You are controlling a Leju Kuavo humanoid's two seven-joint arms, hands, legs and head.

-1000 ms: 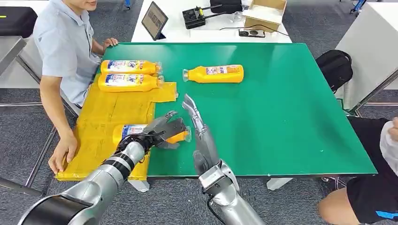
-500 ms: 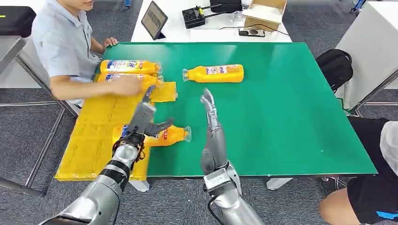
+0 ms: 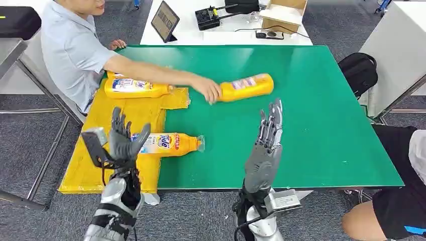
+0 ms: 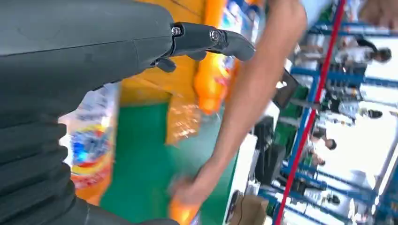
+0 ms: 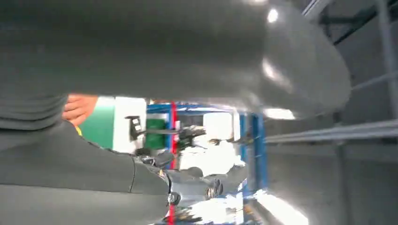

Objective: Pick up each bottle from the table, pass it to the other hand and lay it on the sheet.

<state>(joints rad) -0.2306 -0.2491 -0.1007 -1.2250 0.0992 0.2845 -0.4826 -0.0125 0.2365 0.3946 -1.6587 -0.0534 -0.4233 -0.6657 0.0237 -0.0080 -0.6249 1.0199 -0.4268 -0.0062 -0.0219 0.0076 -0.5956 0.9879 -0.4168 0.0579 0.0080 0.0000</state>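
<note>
We hold nothing right now: our left hand [image 3: 123, 138] is raised with its fingers spread apart and empty, and our right hand [image 3: 268, 135] stands upright over the green table top [image 3: 311, 115], fingers straight and apart, also empty.

The main risk, as we judge it, is the person's hand [image 3: 208, 92] gripping the neck end of the yellow plastic bottle with the printed label [image 3: 248, 86] far out on the table. If we reach for that bottle now, our right hand could collide with the person's arm, or the bottle could shift under us and the grasp would miss. That bottle lies well beyond our right hand, ahead and slightly to its left.

A second risk is the nearer yellow bottle [image 3: 168, 143], which lies on its side half on the crinkled yellow sheet [image 3: 108, 125] and half on the green top. It rests just beside our left hand, not touching it, and a careless sweep could roll it off. Two other yellow bottles [image 3: 134, 88] already lie on the sheet's far end.
</note>
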